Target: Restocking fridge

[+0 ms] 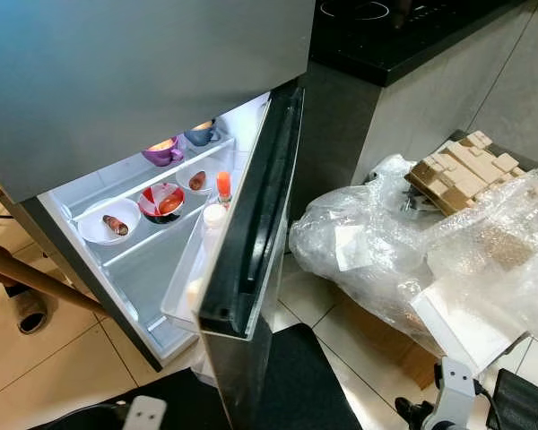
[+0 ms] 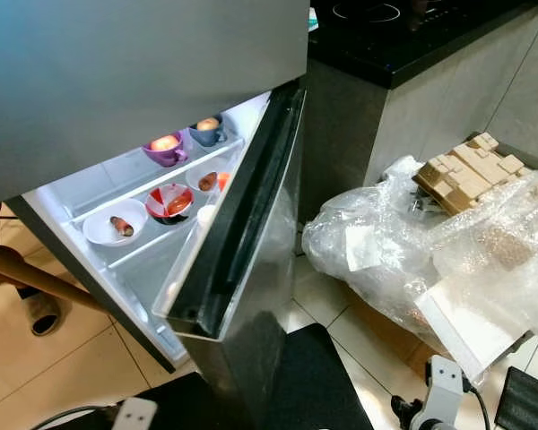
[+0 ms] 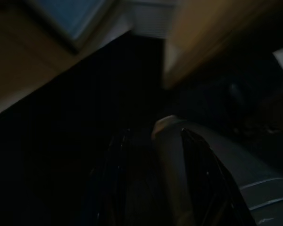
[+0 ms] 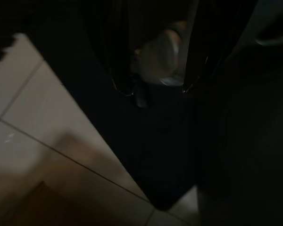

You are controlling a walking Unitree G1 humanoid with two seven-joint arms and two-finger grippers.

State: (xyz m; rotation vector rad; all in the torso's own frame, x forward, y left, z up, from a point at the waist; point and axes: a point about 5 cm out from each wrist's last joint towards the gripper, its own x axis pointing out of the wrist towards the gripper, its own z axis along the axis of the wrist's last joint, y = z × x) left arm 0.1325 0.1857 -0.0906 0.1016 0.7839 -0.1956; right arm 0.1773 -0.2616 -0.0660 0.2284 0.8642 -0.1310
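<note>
One fridge is seen, with one door open. On its shelves, two cups and three bowls are counted. One bottle, one jar, one plastic heap and one cardboard piece are seen.

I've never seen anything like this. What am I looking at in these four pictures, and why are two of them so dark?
A walking household robot took them while restocking a fridge. The two bright pictures come from the cameras in its head, looking down at the open fridge door. On the lit shelves stand a white bowl, a red bowl, a purple cup and a blue cup. Right of the fridge lies crumpled plastic wrap. The dark pictures come from wrist cameras, looking along each arm's pincer: the left pincer and the right pincer, both hanging in shade, fingers apart.
</note>
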